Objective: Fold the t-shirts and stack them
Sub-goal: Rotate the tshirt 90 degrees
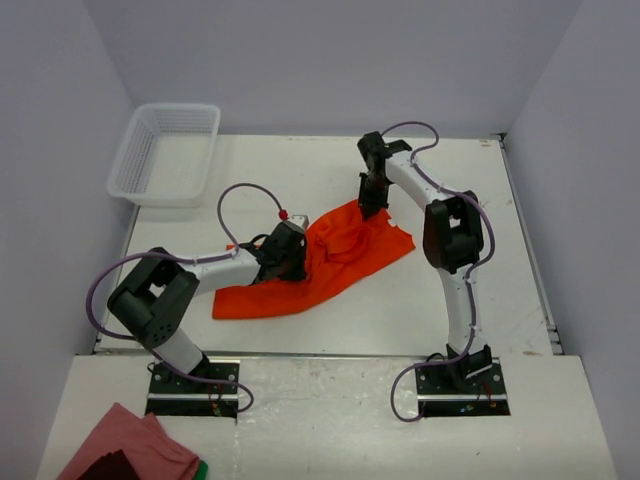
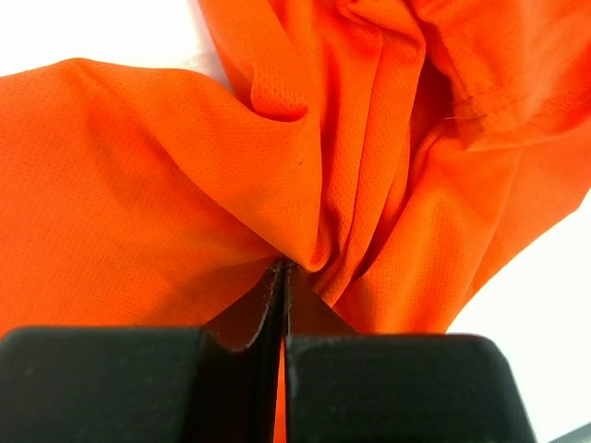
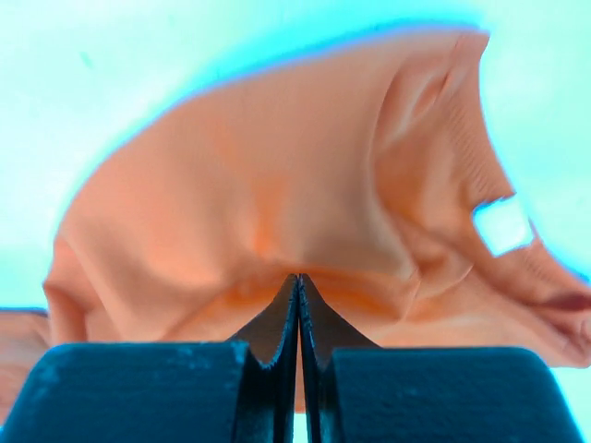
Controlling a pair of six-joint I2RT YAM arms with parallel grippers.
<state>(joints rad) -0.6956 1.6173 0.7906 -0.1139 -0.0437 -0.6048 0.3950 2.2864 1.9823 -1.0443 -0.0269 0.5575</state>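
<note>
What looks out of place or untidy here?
The orange t-shirt lies bunched and wrinkled mid-table, not flat, pinched by the left gripper and right gripper. A pinkish cloth lies apart at the near left edge.

Plain pale grey walls [image 1: 330, 60] enclose the white surface [image 1: 500, 290] on three sides under even, seemingly overhead light, with a white mesh basket [image 1: 128, 160] in the corner beyond the left end effector [image 1: 300, 256].

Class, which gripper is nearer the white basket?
Left. The left gripper, shut on the t-shirt, sits right of the basket and closer to the bases; the right gripper holds it farther right.
</note>
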